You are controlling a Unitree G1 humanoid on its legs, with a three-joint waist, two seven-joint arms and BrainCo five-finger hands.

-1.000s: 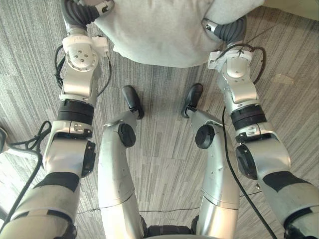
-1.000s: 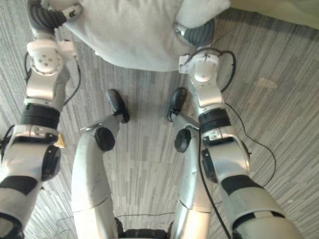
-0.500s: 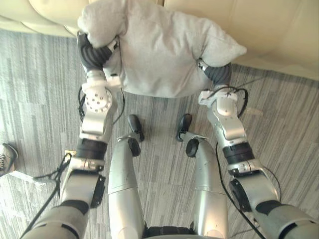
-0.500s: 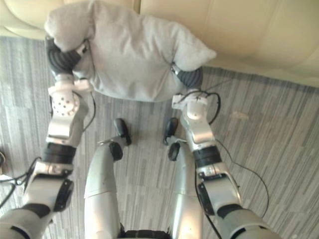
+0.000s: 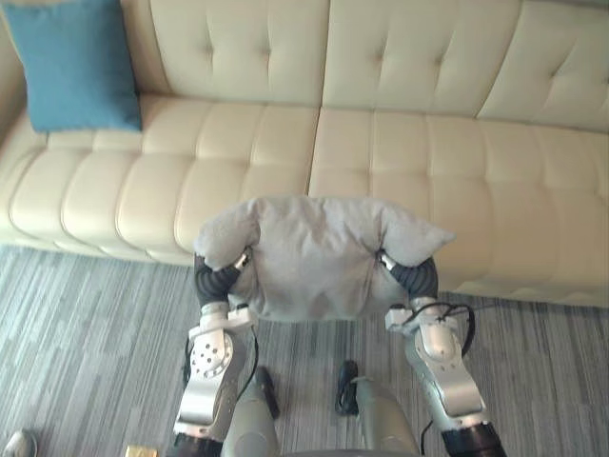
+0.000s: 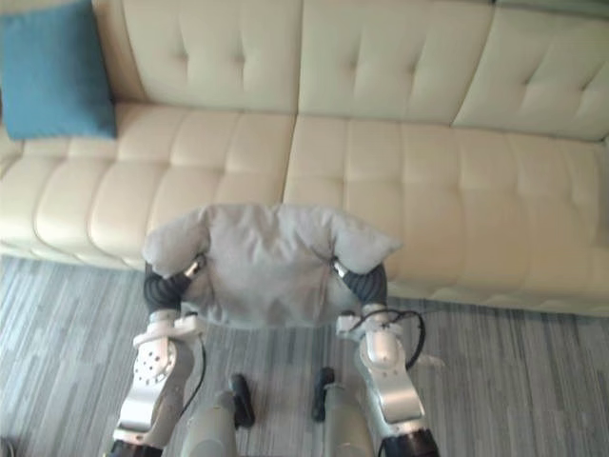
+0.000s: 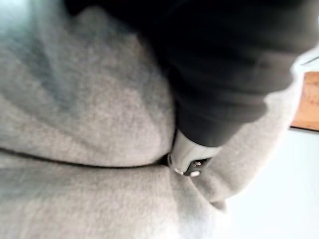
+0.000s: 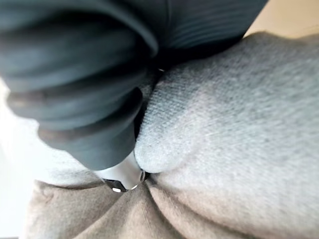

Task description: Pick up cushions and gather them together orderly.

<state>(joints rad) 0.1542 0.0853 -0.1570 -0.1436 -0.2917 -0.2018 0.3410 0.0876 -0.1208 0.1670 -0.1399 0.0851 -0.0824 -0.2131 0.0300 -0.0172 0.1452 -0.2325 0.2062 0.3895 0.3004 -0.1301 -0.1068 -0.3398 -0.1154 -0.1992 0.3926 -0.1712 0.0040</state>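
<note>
Since the grey cushion [image 5: 309,252] is up off the floor [image 5: 95,324], squeezed between my left hand [image 5: 217,279] on its 9 o'clock side and my right hand [image 5: 414,278] at 3, I'd call this the carry step. Both hands are pressed into the fabric, with the fingers partly closed on it. The cushion hangs just in front of the sofa [image 5: 428,162] seat edge. The blue cushion [image 5: 76,62] leans at the sofa's 10 o'clock end, well apart. Next move, I reckon: swing toward 10 and set the grey one upright beside the blue, squeeze kept even so it doesn't slip.
</note>
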